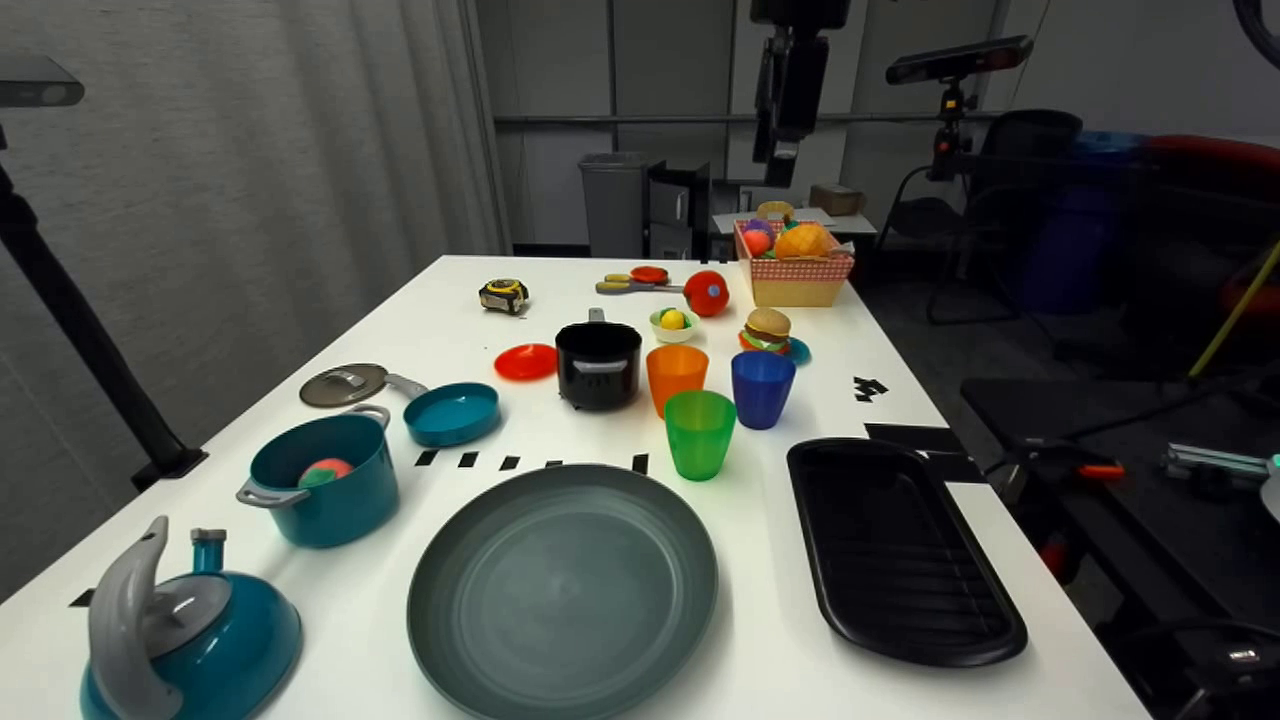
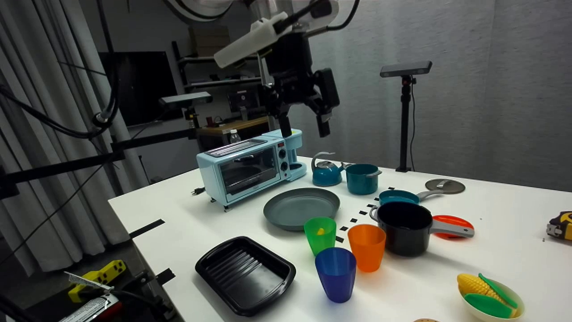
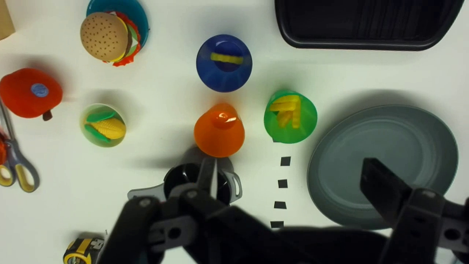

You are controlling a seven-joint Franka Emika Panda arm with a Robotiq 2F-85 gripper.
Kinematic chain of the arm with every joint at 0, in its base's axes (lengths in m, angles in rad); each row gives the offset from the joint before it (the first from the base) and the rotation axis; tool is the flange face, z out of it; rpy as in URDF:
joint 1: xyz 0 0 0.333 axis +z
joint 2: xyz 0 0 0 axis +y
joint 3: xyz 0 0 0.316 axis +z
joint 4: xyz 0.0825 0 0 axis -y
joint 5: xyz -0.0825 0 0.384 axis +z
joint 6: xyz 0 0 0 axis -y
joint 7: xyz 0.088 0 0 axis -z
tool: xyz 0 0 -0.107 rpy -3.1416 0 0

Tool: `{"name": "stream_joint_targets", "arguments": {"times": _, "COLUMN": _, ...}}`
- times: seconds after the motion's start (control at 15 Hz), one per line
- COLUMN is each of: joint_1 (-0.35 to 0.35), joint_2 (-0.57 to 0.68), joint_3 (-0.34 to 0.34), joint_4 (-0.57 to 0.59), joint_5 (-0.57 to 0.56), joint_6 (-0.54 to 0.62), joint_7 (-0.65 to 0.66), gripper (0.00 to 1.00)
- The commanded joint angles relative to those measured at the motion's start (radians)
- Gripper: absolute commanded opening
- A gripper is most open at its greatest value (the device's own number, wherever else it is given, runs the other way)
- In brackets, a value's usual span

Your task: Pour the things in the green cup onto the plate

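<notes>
The green cup (image 1: 700,435) stands upright on the white table, beside the plate's rim, in both exterior views (image 2: 320,241). In the wrist view the green cup (image 3: 289,134) holds several yellow pieces (image 3: 287,106); a bit of yellow (image 2: 321,231) shows inside it in an exterior view. The large grey-teal plate (image 1: 562,590) is bare; it also shows in an exterior view (image 2: 301,208) and the wrist view (image 3: 381,146). My gripper (image 2: 304,129) hangs high above the table, pointing down, fingers spread wide with nothing between them. It also shows in the wrist view (image 3: 289,161).
An orange cup (image 3: 219,137) and a blue cup (image 3: 224,80) with a yellow piece inside stand close to the green cup. A black tray (image 2: 246,273), a black pot (image 2: 406,230), a teal pot (image 1: 335,500), a kettle (image 1: 215,640) and a toaster oven (image 2: 246,167) are around.
</notes>
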Motion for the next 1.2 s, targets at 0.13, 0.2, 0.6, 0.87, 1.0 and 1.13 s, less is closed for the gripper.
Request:
{"name": "stream_joint_targets", "arguments": {"times": 0.13, "joint_1": -0.005, "joint_2": 0.027, "joint_3": 0.01, "joint_4": -0.082, "joint_5": 0.017, "joint_6": 0.063, "joint_7": -0.012, "gripper": 1.0}}
{"name": "stream_joint_targets", "arguments": {"times": 0.2, "joint_1": -0.007, "joint_2": 0.03, "joint_3": 0.009, "joint_4": -0.084, "joint_5": 0.018, "joint_6": 0.048, "joint_7": -0.013, "gripper": 1.0}}
{"name": "stream_joint_targets", "arguments": {"times": 0.6, "joint_1": -0.008, "joint_2": 0.035, "joint_3": 0.013, "joint_4": -0.079, "joint_5": 0.001, "joint_6": 0.036, "joint_7": 0.0, "gripper": 1.0}}
{"name": "stream_joint_targets", "arguments": {"times": 0.87, "joint_1": -0.005, "joint_2": 0.073, "joint_3": 0.019, "joint_4": -0.119, "joint_5": -0.021, "joint_6": 0.104, "joint_7": -0.011, "gripper": 1.0}}
{"name": "stream_joint_targets", "arguments": {"times": 1.0, "joint_1": -0.003, "joint_2": 0.101, "joint_3": 0.025, "joint_4": -0.15, "joint_5": -0.033, "joint_6": 0.171, "joint_7": -0.007, "gripper": 1.0}}
{"name": "stream_joint_targets", "arguments": {"times": 1.13, "joint_1": -0.002, "joint_2": 0.14, "joint_3": 0.034, "joint_4": -0.174, "joint_5": -0.041, "joint_6": 0.244, "joint_7": 0.0, "gripper": 1.0}}
